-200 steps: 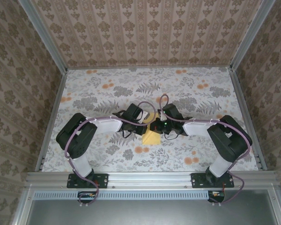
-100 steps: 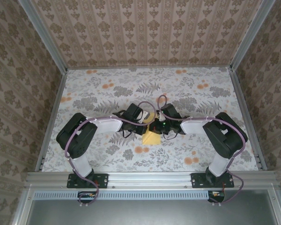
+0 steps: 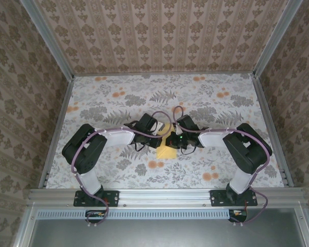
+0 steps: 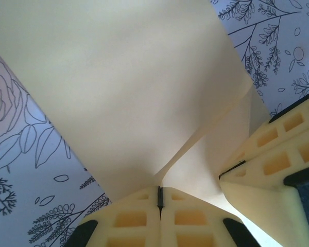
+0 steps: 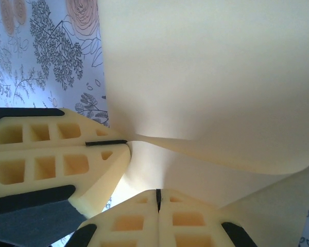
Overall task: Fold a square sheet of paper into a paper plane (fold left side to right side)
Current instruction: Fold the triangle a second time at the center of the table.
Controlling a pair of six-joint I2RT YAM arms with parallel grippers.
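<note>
The square sheet of paper (image 3: 168,151) lies near the middle of the floral-print table (image 3: 113,100), partly hidden under the two wrists that meet over it. Seen from the wrists, the sheet lifts off the cloth in a soft curve, with one layer arching over another. The left gripper (image 4: 159,198) has its foam pads pressed together on the paper's near edge. The right gripper (image 5: 158,198) is clamped on the same sheet — just beside the left, at an angle to it.
</note>
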